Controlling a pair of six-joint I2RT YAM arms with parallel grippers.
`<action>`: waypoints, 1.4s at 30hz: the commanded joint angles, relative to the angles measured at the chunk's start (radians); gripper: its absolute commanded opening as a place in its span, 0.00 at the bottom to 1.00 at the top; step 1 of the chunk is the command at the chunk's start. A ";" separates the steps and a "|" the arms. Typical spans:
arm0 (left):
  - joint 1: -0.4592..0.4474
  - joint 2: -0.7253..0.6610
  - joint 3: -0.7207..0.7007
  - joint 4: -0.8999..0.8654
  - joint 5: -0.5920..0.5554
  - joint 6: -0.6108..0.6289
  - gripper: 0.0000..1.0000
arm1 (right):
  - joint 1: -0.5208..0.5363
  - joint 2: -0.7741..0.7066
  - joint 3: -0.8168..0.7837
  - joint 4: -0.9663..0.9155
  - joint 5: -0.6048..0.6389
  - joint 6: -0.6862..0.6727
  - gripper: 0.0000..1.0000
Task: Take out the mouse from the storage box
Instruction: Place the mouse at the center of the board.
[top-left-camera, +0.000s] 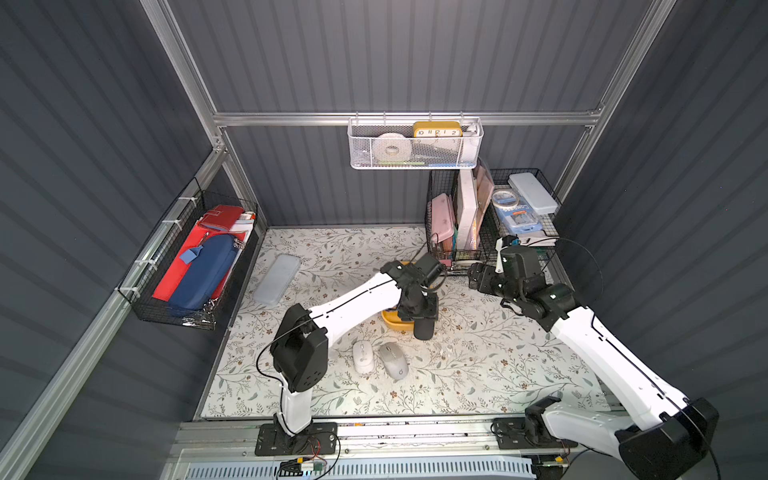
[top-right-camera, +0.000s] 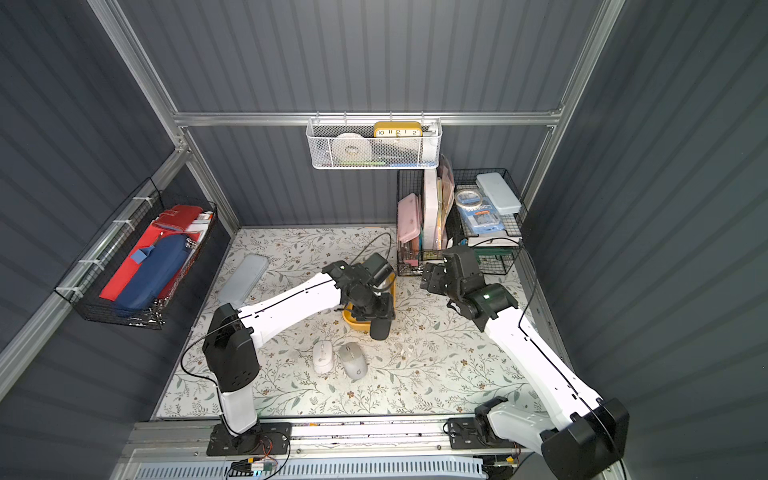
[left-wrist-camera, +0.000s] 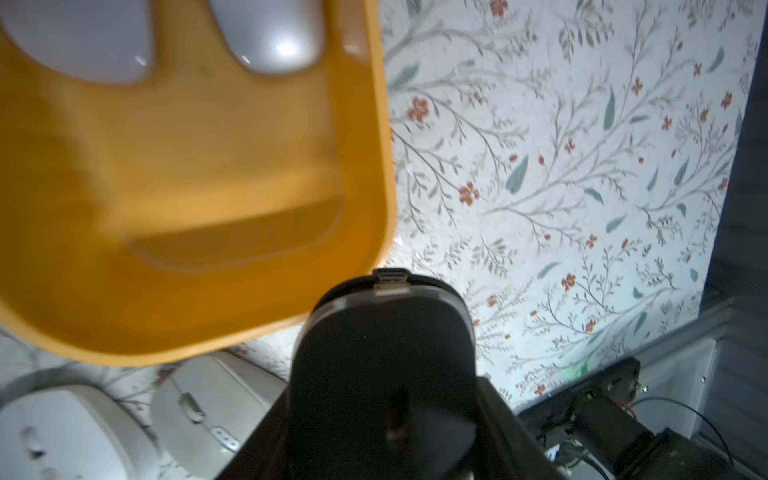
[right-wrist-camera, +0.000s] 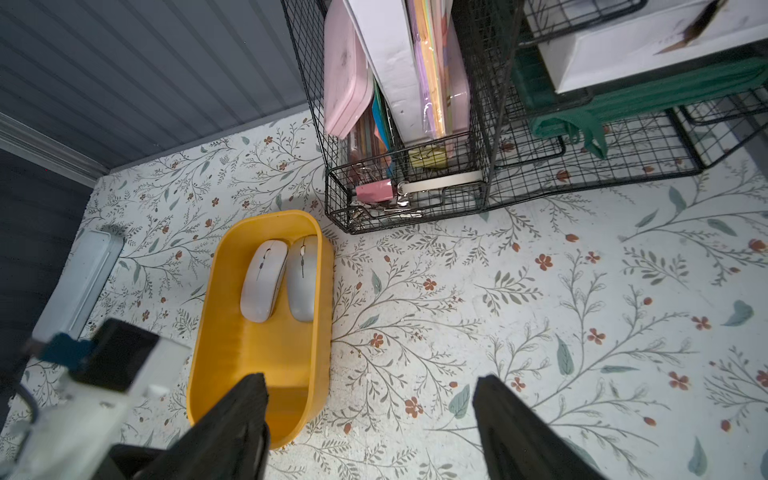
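Mouse (left-wrist-camera: 384, 353), black, tight in left gripper (left-wrist-camera: 384, 415), plain only in left wrist view; right gripper (right-wrist-camera: 370, 379) wide, empty.

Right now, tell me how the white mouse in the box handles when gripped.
The white mouse looks glossy and domed, so a grip may slip off it. It seems rigid and probably light. Lying close beside the grey mouse in the storage box, it leaves little finger room.
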 joint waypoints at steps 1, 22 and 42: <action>-0.063 -0.026 -0.059 0.050 0.045 -0.141 0.00 | -0.004 -0.025 -0.027 -0.005 -0.008 -0.016 0.83; -0.139 0.135 -0.200 0.134 -0.044 -0.307 0.00 | -0.018 -0.075 -0.057 -0.028 -0.032 -0.048 0.84; -0.157 0.135 -0.259 0.067 -0.039 -0.266 0.66 | -0.019 -0.083 -0.059 -0.024 -0.046 -0.052 0.86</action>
